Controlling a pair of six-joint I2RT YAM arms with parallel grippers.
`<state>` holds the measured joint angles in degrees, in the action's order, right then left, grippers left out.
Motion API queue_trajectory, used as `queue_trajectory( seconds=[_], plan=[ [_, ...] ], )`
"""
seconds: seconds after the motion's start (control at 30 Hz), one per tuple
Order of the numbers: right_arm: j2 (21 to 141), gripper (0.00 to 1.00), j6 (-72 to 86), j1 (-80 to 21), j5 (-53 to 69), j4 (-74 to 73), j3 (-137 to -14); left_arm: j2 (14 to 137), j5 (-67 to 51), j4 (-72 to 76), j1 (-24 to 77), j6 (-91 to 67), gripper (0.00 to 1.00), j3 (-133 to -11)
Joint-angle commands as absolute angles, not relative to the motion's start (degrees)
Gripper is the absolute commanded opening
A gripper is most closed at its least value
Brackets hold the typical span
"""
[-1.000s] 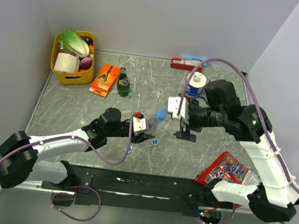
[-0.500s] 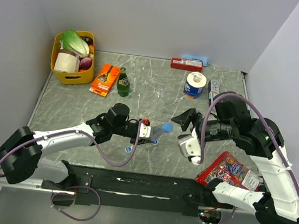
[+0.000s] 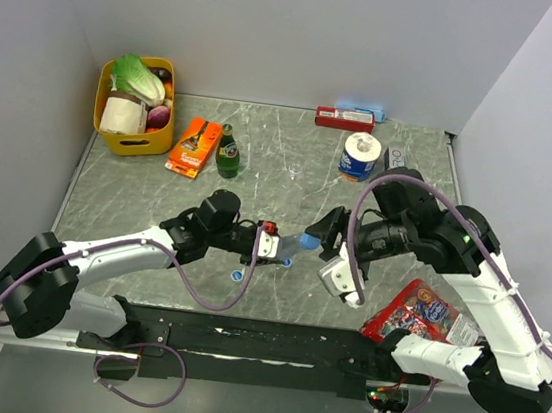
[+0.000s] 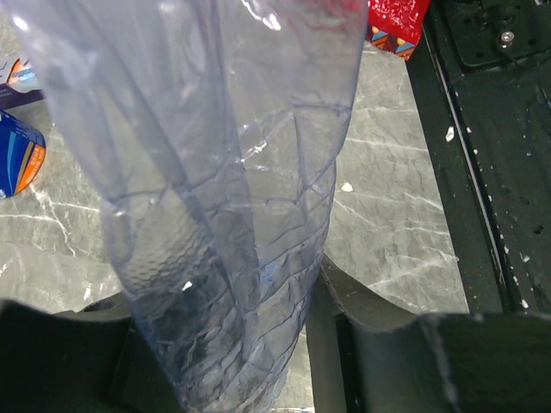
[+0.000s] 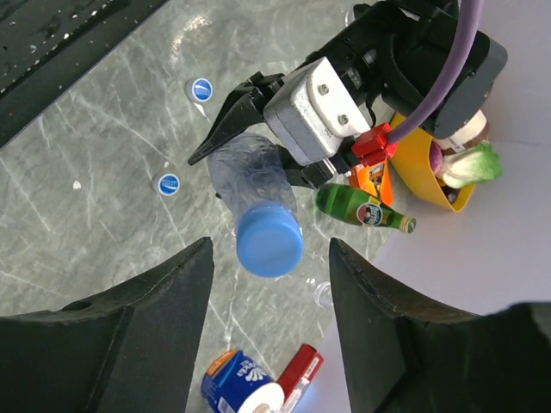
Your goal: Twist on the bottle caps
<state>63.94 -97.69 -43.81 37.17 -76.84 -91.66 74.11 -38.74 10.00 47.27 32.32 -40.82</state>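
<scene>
Near the middle of the marble worktop (image 3: pixel 136 199), the left claw (image 3: pixel 273 244) is clamped around the crumpled body of a clear bottle (image 3: pixel 290 241), whose neck points toward 3 o'clock. The right claw (image 3: pixel 325 237) faces it from there, spread wide and holding nothing, its fingers flanking the blue cap (image 5: pixel 269 239) on the neck. One loose cap (image 3: pixel 286 262) lies at the bottle's 6 o'clock and a second loose cap (image 3: pixel 237 275) at 7 o'clock.

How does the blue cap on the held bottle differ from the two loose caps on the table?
The mounted cap sits on the neck of the bottle gripped by the left tool; the loose caps lie flat on the table, unattached. The mounted cap shows a plain blue top; the loose caps show blue faces with a pale rim. All three are small, round and blue.
</scene>
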Motion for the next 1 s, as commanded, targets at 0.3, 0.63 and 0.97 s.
queue_trajectory(
  seconds=[0.3,0.63,0.97],
  plan=[
    [66.7,0.52,-100.1,-44.8,36.9,-80.9,-92.7,74.5,-40.3,10.5,47.1,36.5,0.01,-43.4],
    [67.6,0.4,-96.5,-45.4,34.7,-81.0,-92.5,74.4,-39.2,12.5,46.9,35.3,0.01,-43.0],
    [77.9,0.04,-58.0,-43.7,32.2,-78.5,-99.2,74.0,-20.9,28.1,47.9,17.0,0.01,-43.1]
  ],
)
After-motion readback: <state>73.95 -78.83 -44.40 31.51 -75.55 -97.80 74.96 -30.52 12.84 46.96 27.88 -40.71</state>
